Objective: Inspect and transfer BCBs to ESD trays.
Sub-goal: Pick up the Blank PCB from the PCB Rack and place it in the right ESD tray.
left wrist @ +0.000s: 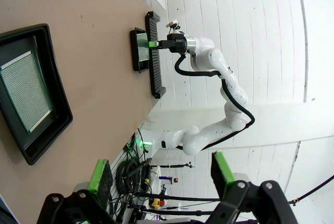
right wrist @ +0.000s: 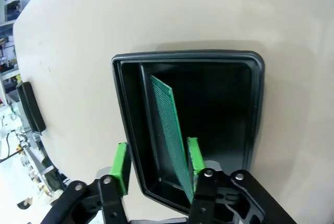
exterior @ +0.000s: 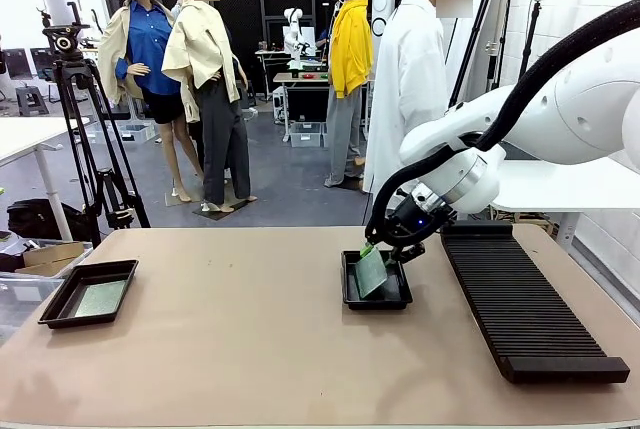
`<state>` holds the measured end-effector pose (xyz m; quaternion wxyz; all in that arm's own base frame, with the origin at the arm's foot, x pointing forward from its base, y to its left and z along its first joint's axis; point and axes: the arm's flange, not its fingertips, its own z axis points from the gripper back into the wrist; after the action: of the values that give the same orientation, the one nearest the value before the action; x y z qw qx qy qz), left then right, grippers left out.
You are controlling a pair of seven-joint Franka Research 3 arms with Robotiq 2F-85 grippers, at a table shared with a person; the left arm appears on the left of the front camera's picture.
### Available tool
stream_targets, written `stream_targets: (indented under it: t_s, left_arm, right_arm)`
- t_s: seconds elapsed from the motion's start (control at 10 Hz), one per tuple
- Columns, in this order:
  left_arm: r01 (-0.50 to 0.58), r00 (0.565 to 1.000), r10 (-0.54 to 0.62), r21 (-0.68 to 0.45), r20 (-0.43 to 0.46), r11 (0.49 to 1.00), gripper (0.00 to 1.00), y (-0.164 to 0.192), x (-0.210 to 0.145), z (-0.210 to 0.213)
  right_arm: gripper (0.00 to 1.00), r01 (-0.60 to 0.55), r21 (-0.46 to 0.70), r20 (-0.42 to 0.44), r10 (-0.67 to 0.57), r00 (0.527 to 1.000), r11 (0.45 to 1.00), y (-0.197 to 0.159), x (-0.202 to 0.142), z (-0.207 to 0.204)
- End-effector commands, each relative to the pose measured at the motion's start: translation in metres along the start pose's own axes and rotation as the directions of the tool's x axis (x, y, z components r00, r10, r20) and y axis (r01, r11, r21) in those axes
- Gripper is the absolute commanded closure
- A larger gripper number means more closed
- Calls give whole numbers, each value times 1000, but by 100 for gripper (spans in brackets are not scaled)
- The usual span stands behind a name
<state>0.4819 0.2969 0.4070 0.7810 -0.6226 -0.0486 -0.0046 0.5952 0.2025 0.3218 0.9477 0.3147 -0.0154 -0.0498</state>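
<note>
1. The left ESD tray (exterior: pixel 88 292) sat near the table's (exterior: pixel 250 349) left edge, and a BCB (exterior: pixel 101 298) lay flat inside it; the left wrist view showed that same board (left wrist: pixel 25 91) filling most of the tray's floor.
2. The right ESD tray (exterior: pixel 375 281) sat right of the table's middle, just beside the long black slotted rack (exterior: pixel 525 299), and a second BCB (right wrist: pixel 171 130) stood tilted in it, lower edge down inside the tray, upper edge up between the right gripper's (right wrist: pixel 156 164) pads.
3. Right gripper, jaws spread: one green pad (right wrist: pixel 194 156) lay against the board, the other stood clear of it with a gap, so no pinch there.
4. Left gripper (left wrist: pixel 159 174) hung above the table with its jaws wide apart and nothing between them.
5. Hard to read: in the front view the right gripper (exterior: pixel 385 247) covered the tilted board's top edge, and the tray's rim hid its foot.
6. A mannequin in a white coat (exterior: pixel 405 89) stood at the far side, hands hidden behind the right arm.
</note>
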Motion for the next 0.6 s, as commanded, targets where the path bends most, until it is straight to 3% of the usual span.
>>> stream_targets:
  t_s: [0.0, 0.2, 0.5]
  left_arm:
    - [4, 1000, -4, 1, 1, 1000, 0, -2, 0, 0]
    - [4, 1000, -4, 1, 1, 1000, 0, -2, 0, 0]
    - [4, 1000, -4, 1, 1, 1000, 0, -2, 0, 0]
  right_arm:
    - [0, 23, -145, 35, -18, 999, 989, 16, -13, 11]
    - [0, 28, -236, 42, -19, 999, 971, 26, -21, 19]
    - [0, 27, -266, 40, -17, 999, 964, 26, -25, 20]
